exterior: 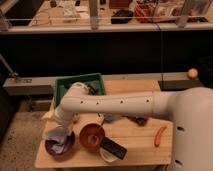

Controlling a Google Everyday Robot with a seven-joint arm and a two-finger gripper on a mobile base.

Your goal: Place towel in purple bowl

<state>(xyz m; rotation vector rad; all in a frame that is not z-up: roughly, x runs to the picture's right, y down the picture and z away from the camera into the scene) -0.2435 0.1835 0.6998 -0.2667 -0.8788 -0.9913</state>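
Camera view: white perforated robot arm [115, 104] reached left across the wooden tabletop [135, 145]. Pale crumpled cloth towel [57, 135] lay in the round purple bowl [59, 147], draped over its far-left rim. Gripper [64, 122] sat just above it, hidden behind the wrist; jaws' state could not be told. Judged placing step; next, lift clear. Brown bowl [92, 137] stood beside.

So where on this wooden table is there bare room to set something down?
Bare wood lies between the brown bowl and the orange carrot, along the wooden table front. The left end is crowded: purple bowl with pale towel, green bin, tool above.
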